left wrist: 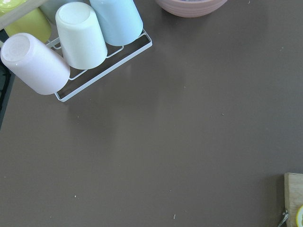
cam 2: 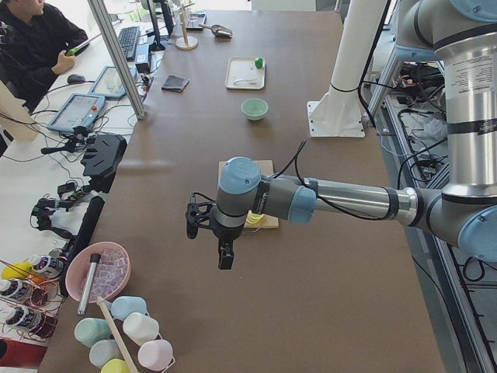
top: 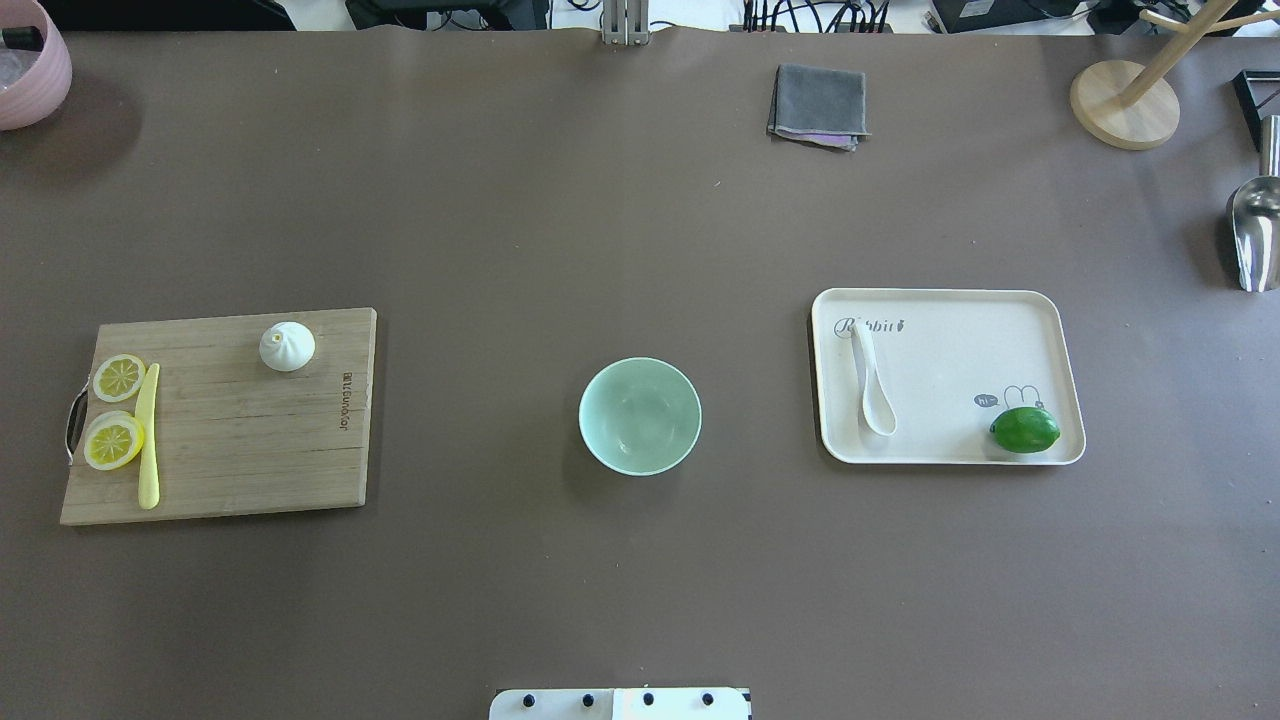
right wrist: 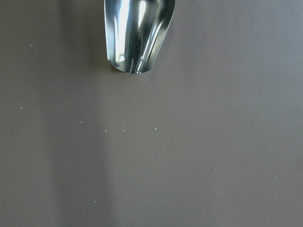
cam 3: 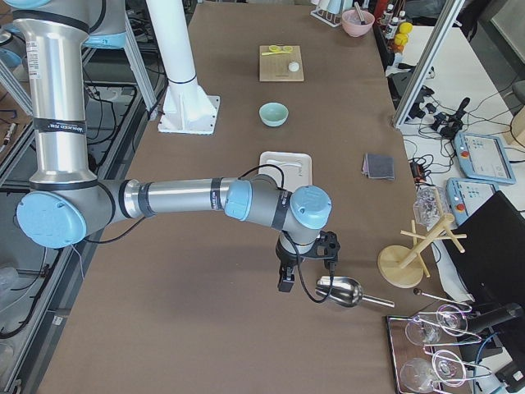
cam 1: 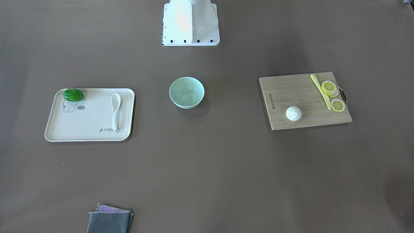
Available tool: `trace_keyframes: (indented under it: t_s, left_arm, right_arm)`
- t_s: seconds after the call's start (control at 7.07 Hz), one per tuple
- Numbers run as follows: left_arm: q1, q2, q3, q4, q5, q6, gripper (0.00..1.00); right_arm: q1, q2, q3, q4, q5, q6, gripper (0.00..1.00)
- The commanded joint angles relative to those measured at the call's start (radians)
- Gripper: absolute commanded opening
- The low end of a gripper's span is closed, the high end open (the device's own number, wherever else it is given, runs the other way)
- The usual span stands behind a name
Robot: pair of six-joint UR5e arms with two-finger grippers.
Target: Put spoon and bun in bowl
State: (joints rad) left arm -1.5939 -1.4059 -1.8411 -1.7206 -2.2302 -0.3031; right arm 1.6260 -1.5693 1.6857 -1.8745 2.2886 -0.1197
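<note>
The mint-green bowl stands empty mid-table. The cream-white spoon lies on the left part of a cream tray, to the bowl's right in the overhead view. The white pleated bun sits on a wooden cutting board, to the bowl's left. My left gripper hangs over bare table past the board, far from the bun. My right gripper hangs over bare table past the tray. Both show only in the side views, so I cannot tell whether they are open or shut.
A green lime lies on the tray. Lemon slices and a yellow knife lie on the board. A grey cloth, a metal scoop, a wooden stand and a pink bowl sit at the table's edges. Cups lie on a rack.
</note>
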Motion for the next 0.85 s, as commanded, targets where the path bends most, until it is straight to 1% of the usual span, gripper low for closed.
trace_keyframes:
  t_s: [0.0,0.71]
  left_arm:
    - [0.0,-0.004,0.006,0.003,-0.003,-0.001,0.98]
    - [0.0,0.001,0.0,0.0,-0.002,-0.001,0.98]
  right_arm:
    - [0.0,0.0,0.002,0.0,0.002,0.0,1.0]
    - [0.0,0.0,0.019,-0.003,-0.012,0.0,1.0]
